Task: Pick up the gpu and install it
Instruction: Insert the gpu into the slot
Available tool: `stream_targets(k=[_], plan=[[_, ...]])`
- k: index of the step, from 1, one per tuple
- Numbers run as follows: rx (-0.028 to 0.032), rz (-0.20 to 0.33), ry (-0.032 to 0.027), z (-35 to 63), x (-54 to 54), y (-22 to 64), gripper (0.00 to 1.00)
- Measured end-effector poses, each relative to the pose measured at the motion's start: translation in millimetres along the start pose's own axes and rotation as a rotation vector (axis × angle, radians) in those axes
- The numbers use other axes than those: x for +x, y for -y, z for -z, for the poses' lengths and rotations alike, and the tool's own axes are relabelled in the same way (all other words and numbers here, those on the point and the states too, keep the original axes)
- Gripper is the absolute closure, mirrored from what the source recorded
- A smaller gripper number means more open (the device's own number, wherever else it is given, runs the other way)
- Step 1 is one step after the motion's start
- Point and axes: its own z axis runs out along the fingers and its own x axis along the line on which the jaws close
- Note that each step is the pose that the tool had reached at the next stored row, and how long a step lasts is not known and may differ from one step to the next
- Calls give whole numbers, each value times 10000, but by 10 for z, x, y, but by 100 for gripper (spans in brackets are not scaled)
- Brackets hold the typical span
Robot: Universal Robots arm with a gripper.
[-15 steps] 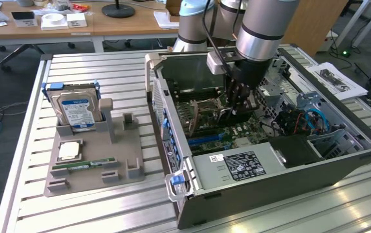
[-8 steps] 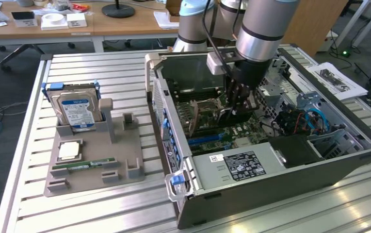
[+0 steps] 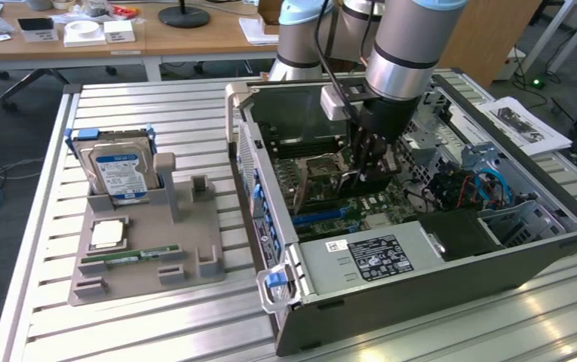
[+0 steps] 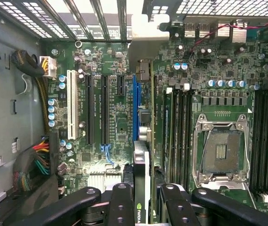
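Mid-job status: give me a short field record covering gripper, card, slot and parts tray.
gripper: inside the open computer case, shut on the graphics card
graphics card: held on edge, in line with the blue slot; whether it is seated, cannot tell
parts tray: holds a hard drive standing upright and a memory stick standing on its long edge

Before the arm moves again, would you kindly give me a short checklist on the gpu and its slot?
1. The gpu held edge-on in the pincer: ok.
2. The gpu in line with the blue slot: ok.
3. The gpu seated in that slot: cannot tell.
4. Slot free of the cable bundle: ok.
5. The card's metal bracket toward the rear slots of the computer case: ok.
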Motion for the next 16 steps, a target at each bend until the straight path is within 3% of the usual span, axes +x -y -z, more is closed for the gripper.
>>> stream_targets(k=[16], plan=[[-1,0,-2,-42,1,0,73]])
